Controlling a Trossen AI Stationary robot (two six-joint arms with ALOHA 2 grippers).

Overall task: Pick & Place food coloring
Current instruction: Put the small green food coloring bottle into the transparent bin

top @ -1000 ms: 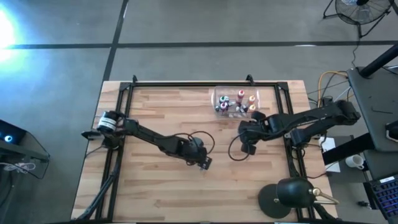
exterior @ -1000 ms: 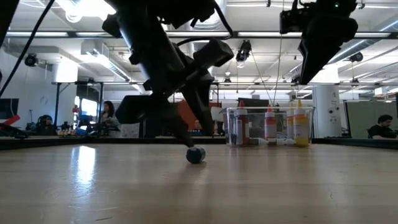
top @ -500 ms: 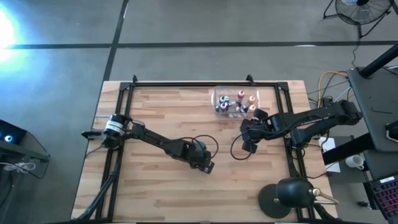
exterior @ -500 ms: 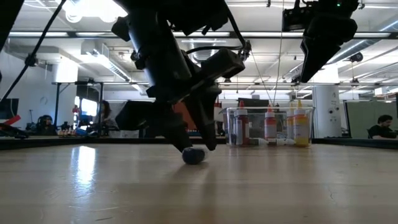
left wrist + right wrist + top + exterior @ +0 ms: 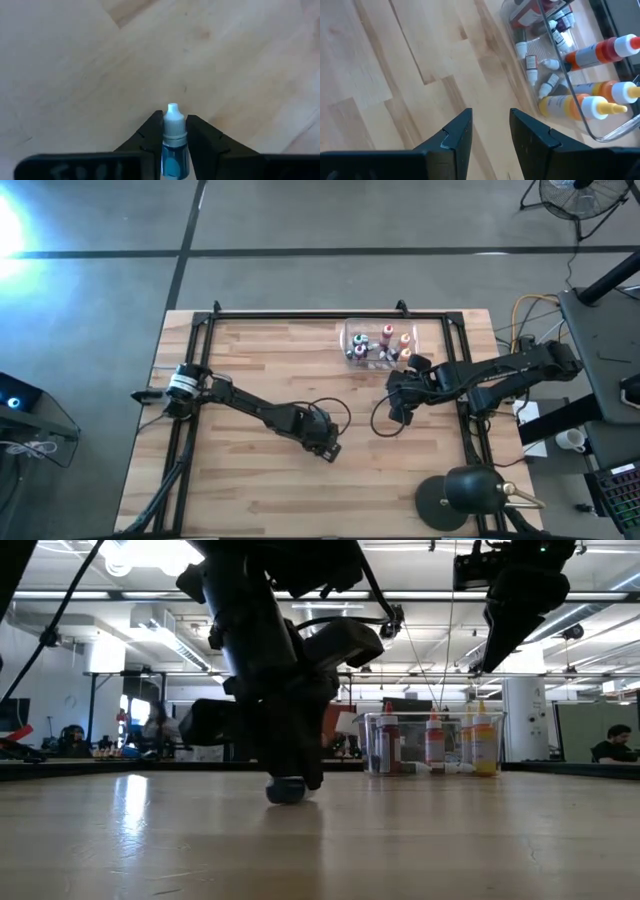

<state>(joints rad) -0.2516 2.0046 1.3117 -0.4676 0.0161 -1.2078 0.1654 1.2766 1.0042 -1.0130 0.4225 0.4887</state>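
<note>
- The clear plastic box (image 5: 383, 343) is sitting at the table's far edge, with bottles (image 5: 600, 50) standing and lying inside; it is well apart from the left gripper (image 5: 327, 448).
- The right gripper (image 5: 397, 412) is hanging above the table near the box, its fingers (image 5: 456, 134) parted around nothing.
- Mid-table, the left gripper is clamping a small blue bottle (image 5: 174, 150); the bottle's long axis is running across the fingers, white cap (image 5: 173, 120) pointing out sideways, over the bare wooden table (image 5: 75, 70).
</note>
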